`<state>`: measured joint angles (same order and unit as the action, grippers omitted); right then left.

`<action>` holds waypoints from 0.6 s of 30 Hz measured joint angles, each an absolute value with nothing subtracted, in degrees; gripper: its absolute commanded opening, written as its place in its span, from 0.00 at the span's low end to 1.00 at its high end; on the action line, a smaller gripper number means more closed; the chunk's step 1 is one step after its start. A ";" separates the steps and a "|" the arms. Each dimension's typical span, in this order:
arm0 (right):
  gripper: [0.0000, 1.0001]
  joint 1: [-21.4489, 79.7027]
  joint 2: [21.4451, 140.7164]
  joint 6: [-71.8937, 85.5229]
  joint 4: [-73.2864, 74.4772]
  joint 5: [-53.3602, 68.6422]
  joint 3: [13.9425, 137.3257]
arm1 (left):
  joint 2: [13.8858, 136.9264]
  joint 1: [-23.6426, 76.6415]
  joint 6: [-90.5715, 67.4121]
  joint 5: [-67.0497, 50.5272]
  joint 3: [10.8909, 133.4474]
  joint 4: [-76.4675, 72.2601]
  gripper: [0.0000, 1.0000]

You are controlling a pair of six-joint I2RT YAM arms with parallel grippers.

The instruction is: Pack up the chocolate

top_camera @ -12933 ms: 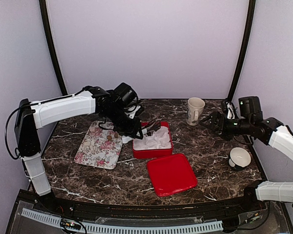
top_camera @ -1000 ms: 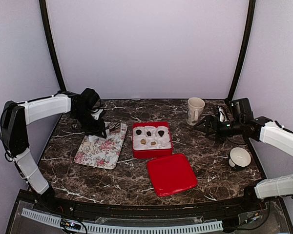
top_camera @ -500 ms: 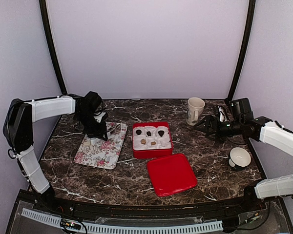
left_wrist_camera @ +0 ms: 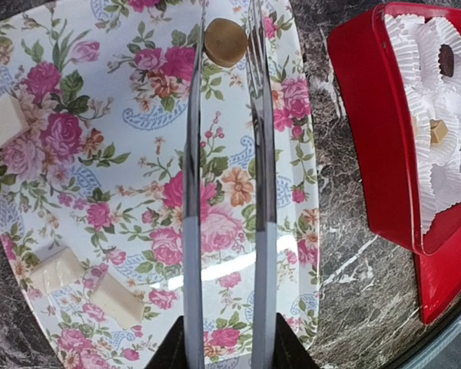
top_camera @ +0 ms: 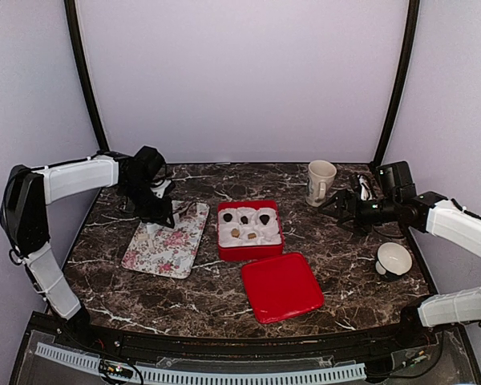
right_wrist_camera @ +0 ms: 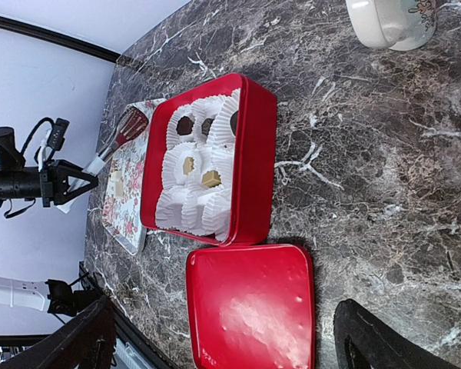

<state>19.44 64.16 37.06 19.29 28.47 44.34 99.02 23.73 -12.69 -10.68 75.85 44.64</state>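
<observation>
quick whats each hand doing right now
Left hand: closed on the metal tongs, whose tips sit either side of a tan chocolate on the floral tray.
Right hand: open, holding nothing.

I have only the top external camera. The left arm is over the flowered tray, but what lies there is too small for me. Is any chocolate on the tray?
Observer: Yes. In the left wrist view one round tan chocolate lies on the tray, between the tips of the tongs that the left tool holds.
Operator: Is anything else on the tray?
Observer: Three pale square pieces, lying apart from the tongs.
Operator: Is the right tool free?
Observer: Yes. The right tool is open: its wrist view shows the fingers wide apart with nothing between them.
</observation>
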 measured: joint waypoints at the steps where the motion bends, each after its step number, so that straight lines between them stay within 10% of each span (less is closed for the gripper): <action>1: 1.00 19.44 64.16 37.06 19.29 28.49 44.34 | 98.08 23.73 -12.69 -10.31 75.75 44.66 0.21; 18: 1.00 19.44 64.03 37.06 19.27 28.56 44.34 | 87.00 33.39 -12.40 -11.51 75.99 42.15 0.20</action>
<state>19.44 64.03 37.06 19.27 28.56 44.34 87.00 33.39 -12.40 -11.51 75.99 42.15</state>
